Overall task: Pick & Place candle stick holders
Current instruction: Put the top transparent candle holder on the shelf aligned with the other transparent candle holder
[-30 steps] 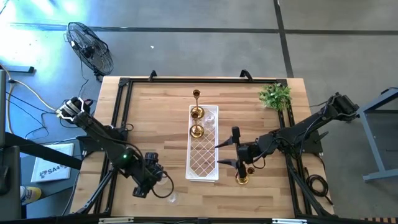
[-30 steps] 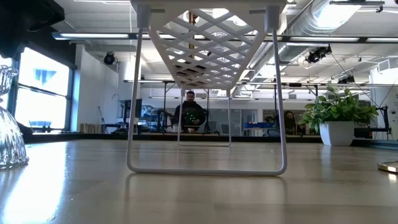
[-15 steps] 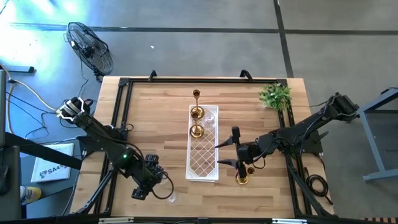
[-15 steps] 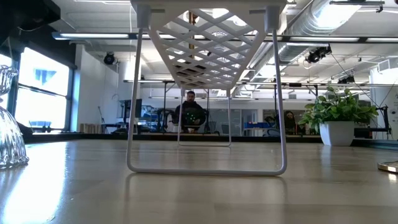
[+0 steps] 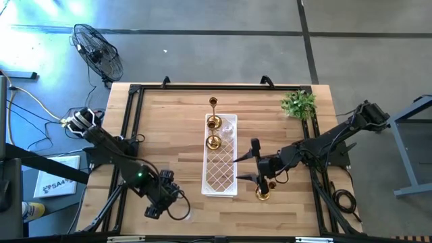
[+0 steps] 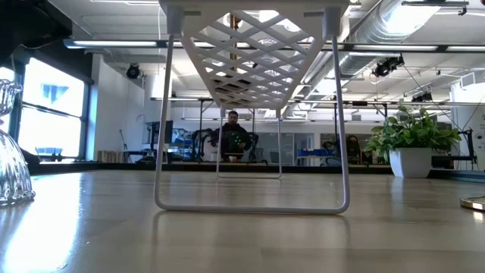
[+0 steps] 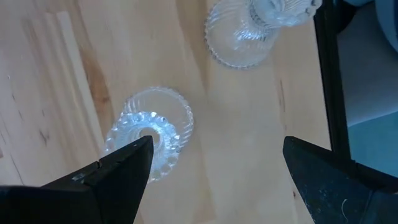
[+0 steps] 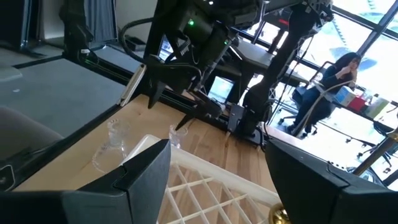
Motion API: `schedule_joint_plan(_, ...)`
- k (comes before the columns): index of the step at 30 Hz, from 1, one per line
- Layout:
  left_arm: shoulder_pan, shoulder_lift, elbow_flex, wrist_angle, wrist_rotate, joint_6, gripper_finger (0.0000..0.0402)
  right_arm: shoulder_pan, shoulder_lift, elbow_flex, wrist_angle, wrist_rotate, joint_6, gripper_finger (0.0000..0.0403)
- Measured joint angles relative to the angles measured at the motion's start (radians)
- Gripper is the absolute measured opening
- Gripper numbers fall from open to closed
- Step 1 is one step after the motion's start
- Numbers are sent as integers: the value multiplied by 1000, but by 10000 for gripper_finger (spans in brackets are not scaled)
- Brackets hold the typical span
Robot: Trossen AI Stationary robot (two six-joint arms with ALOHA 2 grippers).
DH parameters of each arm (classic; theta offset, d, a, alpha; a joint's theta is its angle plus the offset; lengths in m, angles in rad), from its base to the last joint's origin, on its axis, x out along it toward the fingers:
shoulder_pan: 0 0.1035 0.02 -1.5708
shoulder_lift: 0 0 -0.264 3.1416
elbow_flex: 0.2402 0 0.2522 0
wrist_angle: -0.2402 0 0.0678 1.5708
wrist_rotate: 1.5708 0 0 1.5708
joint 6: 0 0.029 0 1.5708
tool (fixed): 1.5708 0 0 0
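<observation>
Two clear glass candle stick holders (image 7: pixel 152 130) (image 7: pixel 249 31) stand on their round bases near the table's near-left corner. My left gripper (image 7: pixel 214 168) hangs open above them, pointing steeply down, its fingers clear of the glass; it also shows from above (image 5: pixel 174 201). My right gripper (image 5: pixel 241 167) stands open and level beside the white lattice tray (image 5: pixel 221 177), holding nothing. A brass holder (image 5: pixel 262 193) stands on the table just near of it. On the tray's far end stand two brass holders (image 5: pixel 213 123) (image 5: pixel 213 142) and a glass one (image 5: pixel 229 128).
A small green plant (image 5: pixel 298 103) stands at the far right corner. The tray stands on thin wire legs (image 6: pixel 161 152) in the table's middle. A black frame rail (image 7: pixel 329 81) runs just near of the glass holders. A fan (image 5: pixel 98 50) stands on the floor, and people sit in the room behind.
My left gripper has eased down and a little toward the table's near edge, closer over the two glass holders, staying open. My right gripper and all holders have kept still.
</observation>
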Motion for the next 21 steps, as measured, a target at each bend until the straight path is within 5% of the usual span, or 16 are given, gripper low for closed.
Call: schedule_joint_plan(21,0,85,5,3,-99,4,347,1,0,0,1,0,0,257)
